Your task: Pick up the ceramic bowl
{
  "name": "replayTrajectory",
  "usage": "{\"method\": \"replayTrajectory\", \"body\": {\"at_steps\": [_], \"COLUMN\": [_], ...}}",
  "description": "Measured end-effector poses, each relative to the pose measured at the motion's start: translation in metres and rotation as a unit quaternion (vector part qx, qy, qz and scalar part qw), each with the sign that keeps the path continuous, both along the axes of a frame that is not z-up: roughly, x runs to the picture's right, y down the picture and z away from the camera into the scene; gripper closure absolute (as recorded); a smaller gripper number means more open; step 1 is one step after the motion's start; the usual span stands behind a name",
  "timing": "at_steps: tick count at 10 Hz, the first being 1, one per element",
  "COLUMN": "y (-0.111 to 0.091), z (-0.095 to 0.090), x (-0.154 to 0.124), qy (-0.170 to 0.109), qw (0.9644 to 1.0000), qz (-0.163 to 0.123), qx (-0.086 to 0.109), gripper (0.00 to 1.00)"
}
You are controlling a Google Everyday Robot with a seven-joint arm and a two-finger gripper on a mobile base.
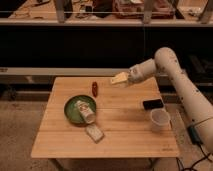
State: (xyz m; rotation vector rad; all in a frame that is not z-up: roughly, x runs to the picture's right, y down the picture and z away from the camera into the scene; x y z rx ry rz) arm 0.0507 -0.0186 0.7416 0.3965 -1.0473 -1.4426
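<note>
Arm [176, 75]: white, single, entering from the lower right, rising along the right side of the table to a rounded elbow at upper right, the forearm then reaching leftward and slightly downward. Gripper [119, 79]: pale yellow fingers pointing left, in the air over the far edge of the wooden table [125, 137], to the right of a small red object [94, 88]; pincer apart, nothing between the fingers. Ceramic bowl [71, 107]: dark green, glossy, on the left half of the table, well apart from the gripper, to its left and nearer the camera; not touched. A crumpled white container [85, 111] lies in the bowl, across its right side and over the near rim. A pale flat packet [94, 133] lies just beyond the bowl's near rim, towards the front edge. The red object stands apart from the bowl's far rim, near the back edge. Right side: a black flat object [153, 104] and, just in front of it, a white cup [159, 119], both close to the right edge and beside the arm. Open room: bare wood across the table's middle, between the bowl and the black object; a narrow margin between the bowl and the left edge. Behind the table, a dark shelf unit [75, 45] with clutter on top
</note>
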Motion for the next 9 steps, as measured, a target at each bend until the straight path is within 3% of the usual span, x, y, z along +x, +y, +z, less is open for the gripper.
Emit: {"method": "replayTrajectory", "body": {"at_steps": [2, 4, 6, 9], "y": [0.009, 0.014, 0.029, 0.053], "z": [0.013, 0.027, 0.040, 0.067], "x": [-0.021, -0.036, -0.053, -0.082], "qy": [0.041, 0.080, 0.102, 0.120], "qw": [0.9991, 0.9966, 0.9948, 0.9923], "qz": [-0.007, 0.005, 0.003, -0.029], "qx": [0.010, 0.015, 0.004, -0.010], "gripper": [0.35, 0.35, 0.35, 0.35]}}
